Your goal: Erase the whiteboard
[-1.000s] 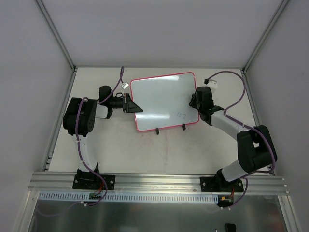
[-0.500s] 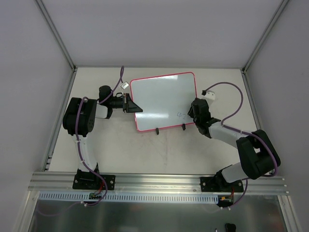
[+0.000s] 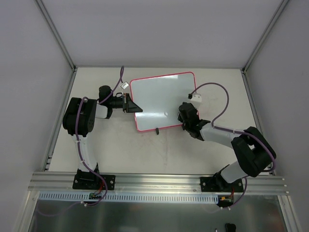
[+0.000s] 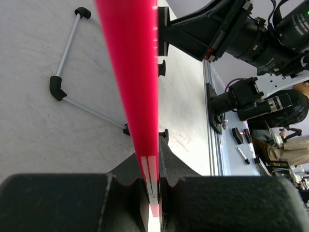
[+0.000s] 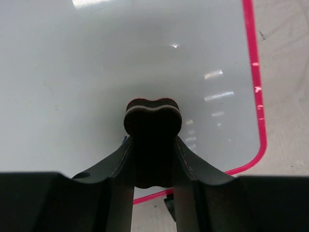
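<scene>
top view / whiteboard (image 3: 161, 99): raised above the pale surface (image 3: 145, 150), centre-far, slightly rotated, pink frame all round
top view / foot (image 3: 158, 130): black, on the near long edge
top view / mark (image 3: 166, 114): small faint dark spot on the white, near the near edge
top view / left end effector (image 3: 130, 105): at the board's left short edge, pointing right, on the frame
top view / right end effector (image 3: 186, 116): over the board's near-right corner, arm coming in from the right; what it holds can't be read from up here
left wrist / whiteboard (image 4: 137, 87): seen edge-on, red frame running up the middle of the view
left wrist / left end effector (image 4: 150, 191): narrow, both fingers clamped on the frame edge, one each side
left wrist / right arm (image 4: 231, 34): black, beyond the board at upper right
right wrist / right end effector (image 5: 153, 145): narrow, pinching the eraser (image 5: 153, 113) between both fingers
right wrist / eraser: dark, bone-shaped end with a thin light stripe, pointing down onto the white; actual contact can't be told
right wrist / whiteboard (image 5: 96, 63): glossy, fills most of the view, rounded pink corner at lower right, bare surface beyond it
</scene>
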